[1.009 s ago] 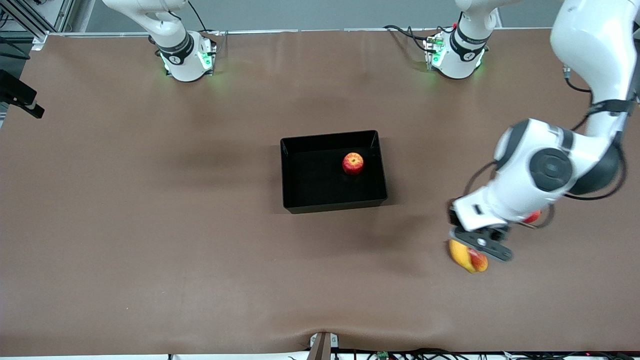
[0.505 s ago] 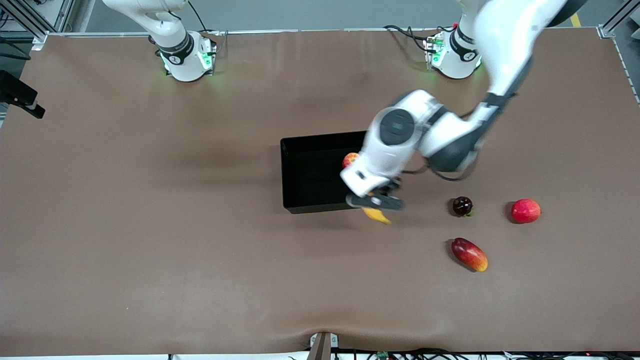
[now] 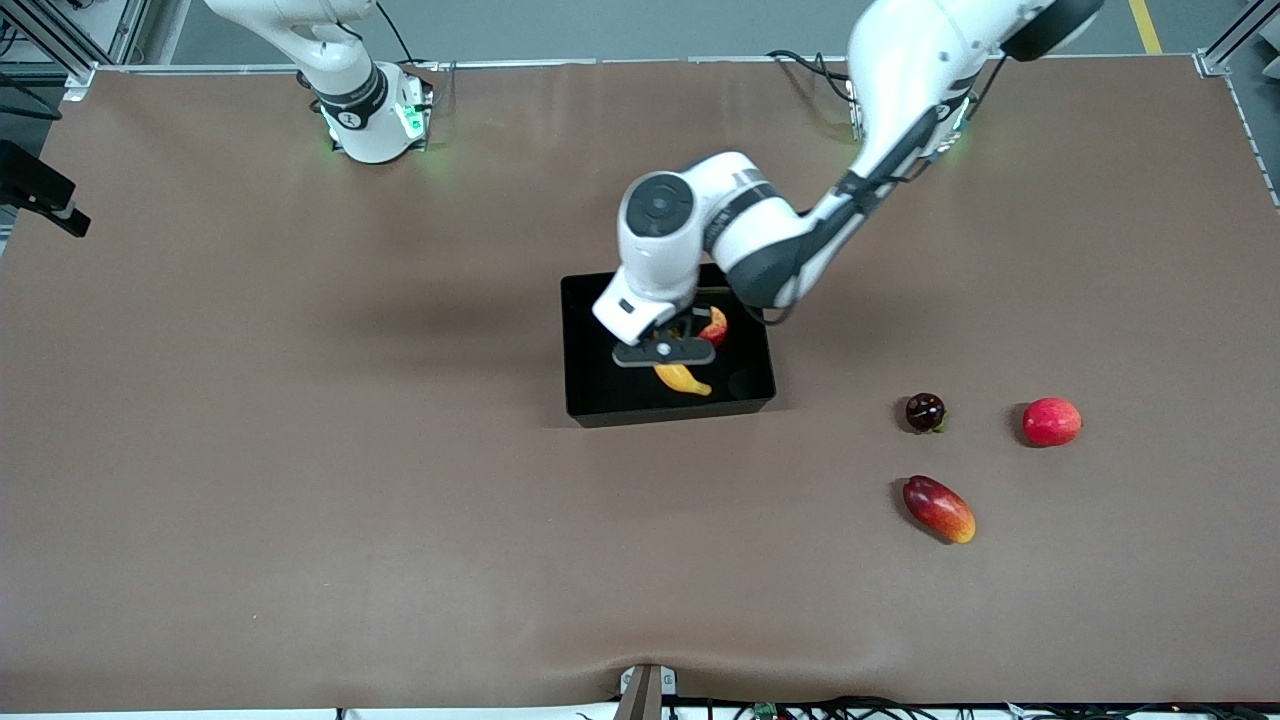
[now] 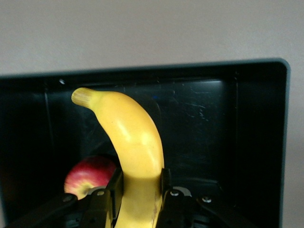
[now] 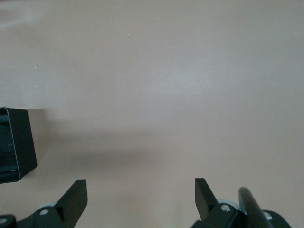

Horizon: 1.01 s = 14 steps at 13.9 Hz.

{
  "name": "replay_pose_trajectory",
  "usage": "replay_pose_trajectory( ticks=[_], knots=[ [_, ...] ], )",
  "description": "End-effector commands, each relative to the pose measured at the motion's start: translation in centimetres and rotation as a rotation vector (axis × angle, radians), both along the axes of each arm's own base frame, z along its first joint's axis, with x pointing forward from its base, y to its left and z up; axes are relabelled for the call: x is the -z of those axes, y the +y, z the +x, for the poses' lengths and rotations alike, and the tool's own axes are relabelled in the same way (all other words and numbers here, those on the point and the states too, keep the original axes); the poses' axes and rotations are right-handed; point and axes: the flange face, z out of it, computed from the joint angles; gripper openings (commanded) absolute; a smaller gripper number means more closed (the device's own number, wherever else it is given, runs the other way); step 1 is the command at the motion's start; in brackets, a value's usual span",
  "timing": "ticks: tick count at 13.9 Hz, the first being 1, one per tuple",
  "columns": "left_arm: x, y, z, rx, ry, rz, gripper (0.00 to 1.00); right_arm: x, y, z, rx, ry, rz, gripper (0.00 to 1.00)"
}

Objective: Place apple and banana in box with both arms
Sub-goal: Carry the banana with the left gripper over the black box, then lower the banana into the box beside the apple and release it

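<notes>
The black box (image 3: pixel 590 400) stands at the middle of the table. The red and yellow apple (image 3: pixel 716 327) lies in it, partly hidden by the left arm. My left gripper (image 3: pixel 666 362) is over the box, shut on the yellow banana (image 3: pixel 684 380), which hangs inside the box's walls. In the left wrist view the banana (image 4: pixel 133 137) sits between the black fingers (image 4: pixel 114 187), with the apple (image 4: pixel 88 175) beside it and the box wall (image 4: pixel 285 142) around. My right gripper (image 5: pixel 141 190) is open and empty over bare table; it shows at the left edge of the front view.
Three other fruits lie toward the left arm's end of the table: a dark round fruit (image 3: pixel 925 411), a plain red round fruit (image 3: pixel 1051 421) and an oblong red-orange fruit (image 3: pixel 938 508). A corner of the box (image 5: pixel 16 145) shows in the right wrist view.
My left arm has carried the banana from beside the oblong fruit, across the table, to over the inside of the box. The right arm has not moved.
</notes>
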Motion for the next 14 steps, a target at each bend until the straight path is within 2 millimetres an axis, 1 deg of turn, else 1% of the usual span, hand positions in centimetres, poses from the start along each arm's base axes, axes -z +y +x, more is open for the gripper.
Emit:
replay_pose_trajectory(
  ticks=[1,3,5,8,9,11,12,14],
  knots=[
    [1.5,-3.0,-1.3,-0.049,-0.035,-0.015,0.00,0.0,0.0,-0.4,-0.004,0.011,-0.014,1.00],
    [3.8,-5.3,-2.6,-0.064,-0.036,-0.019,0.00,-0.1,0.1,-0.4,-0.005,0.006,-0.014,1.00],
    [5.5,-5.8,-2.7,-0.048,-0.076,0.001,0.00,-0.2,0.2,-0.3,-0.005,0.005,-0.014,1.00],
    [8.5,-5.8,-2.4,-0.037,-0.094,0.001,0.00,-0.2,0.1,-0.3,-0.001,0.002,-0.015,1.00],
    [8.7,-5.8,-2.3,-0.032,-0.098,-0.008,0.00,-0.1,0.0,-0.3,0.001,0.005,-0.014,1.00],
    [9.4,-5.1,-1.3,-0.021,-0.117,0.004,0.00,-0.1,-0.1,-0.3,0.002,0.005,-0.014,1.00],
    [10.4,-5.5,-1.9,-0.002,-0.120,0.009,0.00,-0.2,-0.2,-0.3,0.004,0.005,-0.014,1.00],
    [11.5,-5.5,-1.9,0.006,-0.138,0.008,0.00,0.1,-0.5,-0.1,0.012,0.011,-0.014,1.00]
  ],
)
